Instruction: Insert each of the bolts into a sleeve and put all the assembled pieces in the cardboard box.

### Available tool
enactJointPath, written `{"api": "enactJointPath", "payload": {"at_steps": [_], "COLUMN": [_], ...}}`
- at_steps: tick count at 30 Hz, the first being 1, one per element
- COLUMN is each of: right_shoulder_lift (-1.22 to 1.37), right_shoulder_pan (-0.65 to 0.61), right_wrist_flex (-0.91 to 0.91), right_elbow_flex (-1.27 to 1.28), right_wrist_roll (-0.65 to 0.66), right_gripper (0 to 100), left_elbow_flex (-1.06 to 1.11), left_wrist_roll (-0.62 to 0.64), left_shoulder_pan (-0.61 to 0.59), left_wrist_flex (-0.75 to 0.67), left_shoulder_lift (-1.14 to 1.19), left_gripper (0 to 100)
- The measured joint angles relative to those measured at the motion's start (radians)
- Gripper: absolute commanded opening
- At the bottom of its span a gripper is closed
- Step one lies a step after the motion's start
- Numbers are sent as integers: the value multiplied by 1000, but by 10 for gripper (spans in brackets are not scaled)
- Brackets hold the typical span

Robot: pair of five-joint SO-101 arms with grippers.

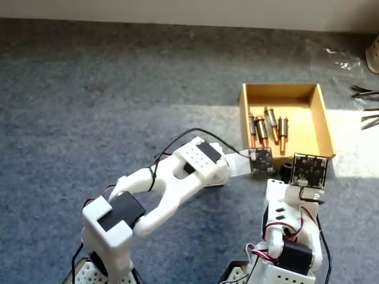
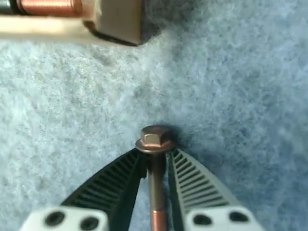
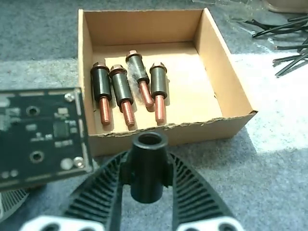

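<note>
Four assembled pieces lay in the cardboard box, just ahead of the right gripper, which pinched a black sleeve, its bore showing. The left gripper, close beside it, was closing on a fifth bolt by the shank. Picking up the bolt looked to be the step in hand; next, the bolt's tip needed lining up with that bore.

I read this as a small robotics lab or hobby workshop: my left arm and right arm are white plastic shells with bare wiring and an exposed circuit board, standing on a table covered in grey-blue felt, with loose black cable ties lying at its edge
</note>
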Motion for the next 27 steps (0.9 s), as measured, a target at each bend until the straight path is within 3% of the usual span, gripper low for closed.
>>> {"api": "enactJointPath", "payload": {"at_steps": [15, 21, 27], "right_shoulder_lift": [0, 0, 0], "right_shoulder_pan": [0, 0, -11], "right_wrist_flex": [0, 0, 0], "right_elbow_flex": [0, 0, 0], "right_wrist_roll": [0, 0, 0], "right_gripper": [5, 5, 5], "left_elbow_flex": [-63, -66, -66], "left_wrist_roll": [3, 259, 313], "left_shoulder_pan": [-51, -130, -195], "left_wrist_flex": [41, 57, 60], "left_shoulder_lift": [26, -55, -129], "left_gripper": [4, 4, 4]}}
